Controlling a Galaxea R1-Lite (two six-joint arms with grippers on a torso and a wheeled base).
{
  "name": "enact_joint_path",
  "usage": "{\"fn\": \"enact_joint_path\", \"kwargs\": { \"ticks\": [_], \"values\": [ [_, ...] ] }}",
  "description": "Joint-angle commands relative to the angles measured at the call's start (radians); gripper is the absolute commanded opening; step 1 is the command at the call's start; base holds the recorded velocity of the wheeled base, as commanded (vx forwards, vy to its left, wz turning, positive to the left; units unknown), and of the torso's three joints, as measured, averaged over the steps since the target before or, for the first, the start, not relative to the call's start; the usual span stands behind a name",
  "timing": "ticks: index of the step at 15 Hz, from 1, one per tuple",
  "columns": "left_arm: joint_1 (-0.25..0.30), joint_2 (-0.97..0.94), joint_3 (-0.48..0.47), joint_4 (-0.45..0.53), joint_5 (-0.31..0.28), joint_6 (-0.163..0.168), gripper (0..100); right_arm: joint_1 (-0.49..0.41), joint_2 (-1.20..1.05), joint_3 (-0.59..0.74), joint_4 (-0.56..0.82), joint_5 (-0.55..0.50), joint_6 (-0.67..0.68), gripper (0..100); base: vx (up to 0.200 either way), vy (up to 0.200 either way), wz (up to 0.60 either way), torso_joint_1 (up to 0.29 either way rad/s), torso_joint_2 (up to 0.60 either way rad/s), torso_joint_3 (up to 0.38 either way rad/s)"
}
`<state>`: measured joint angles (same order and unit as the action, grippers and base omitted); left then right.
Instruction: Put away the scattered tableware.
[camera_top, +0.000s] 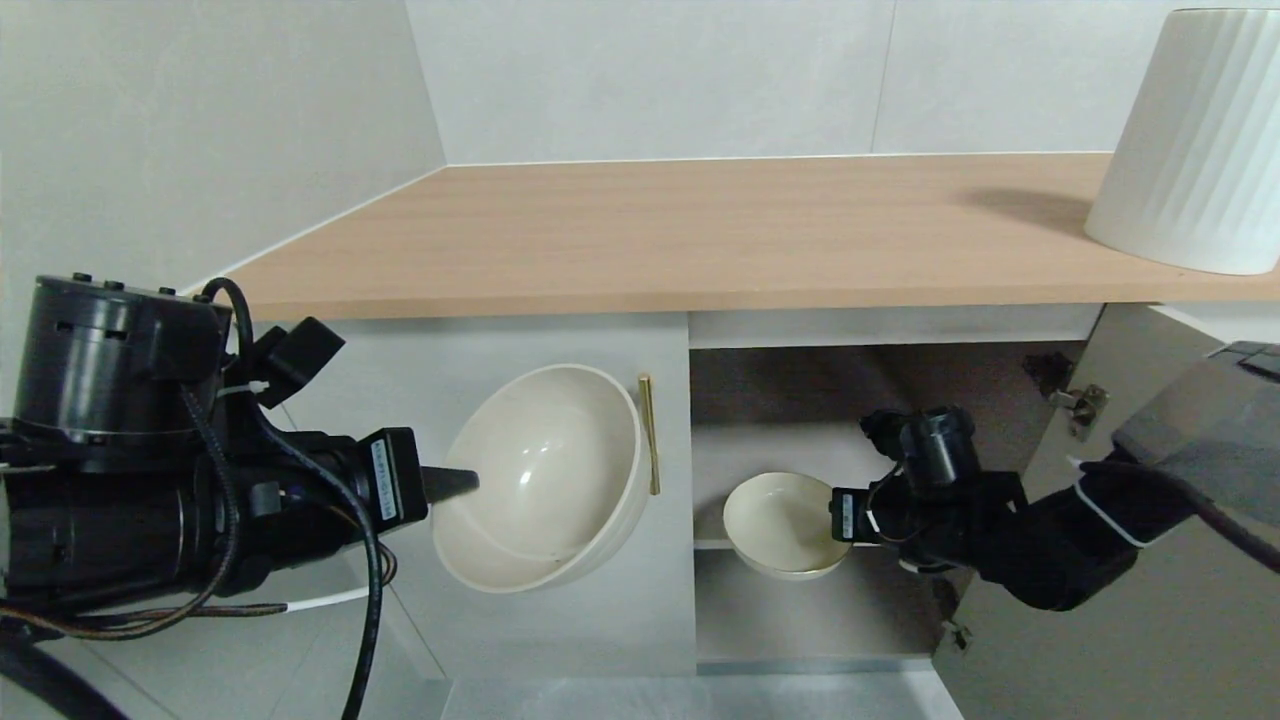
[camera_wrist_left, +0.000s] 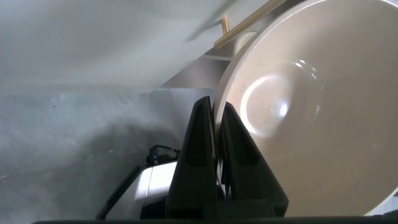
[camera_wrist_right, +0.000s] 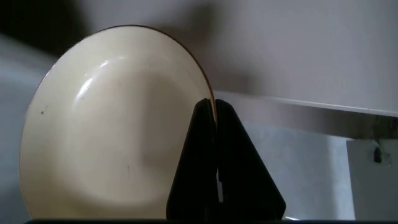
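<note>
Left pincer (camera_top: 468, 482) clamps large bowl (camera_top: 548, 478) rim | right pincer (camera_top: 838, 516) clamps small bowl (camera_top: 780, 522)

Pale wood worktop (camera_top: 700, 230) above left claw (camera_top: 462, 483) and right claw (camera_top: 836, 516). White tiled wall (camera_top: 650, 70) behind. White ribbed cylinder (camera_top: 1190, 140) on worktop, up-right of right claw. Closed cabinet door (camera_top: 400, 380) behind left claw; brass handle (camera_top: 648, 435) between claws. Open compartment, shelf (camera_top: 715, 470) behind right claw; open door (camera_top: 1150, 650), hinge (camera_top: 1080, 405) to its right. Pale floor (camera_top: 700, 700) below.
</note>
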<state>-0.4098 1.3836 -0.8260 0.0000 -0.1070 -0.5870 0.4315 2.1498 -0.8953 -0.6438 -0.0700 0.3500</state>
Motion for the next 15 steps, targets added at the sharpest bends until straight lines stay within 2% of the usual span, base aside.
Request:
{"fn": "enact_joint_path", "kwargs": {
  "ticks": [1, 4, 15],
  "values": [
    [-0.004, 0.009, 0.002, 0.000, 0.000, 0.000, 0, -0.036, 0.142, -0.060, -0.027, -0.056, 0.012, 0, 0.000, 0.000, 0.00, 0.000, 0.00, 0.000],
    [-0.026, 0.026, 0.004, 0.000, 0.001, -0.002, 0, -0.045, 0.197, -0.116, -0.027, -0.100, 0.061, 0, 0.000, 0.000, 0.00, 0.000, 0.00, 0.000],
    [-0.029, 0.031, 0.004, 0.002, 0.000, -0.002, 0, -0.112, 0.315, -0.269, -0.057, -0.271, 0.063, 0, 0.000, 0.000, 0.00, 0.000, 0.00, 0.000]
  ]
}}
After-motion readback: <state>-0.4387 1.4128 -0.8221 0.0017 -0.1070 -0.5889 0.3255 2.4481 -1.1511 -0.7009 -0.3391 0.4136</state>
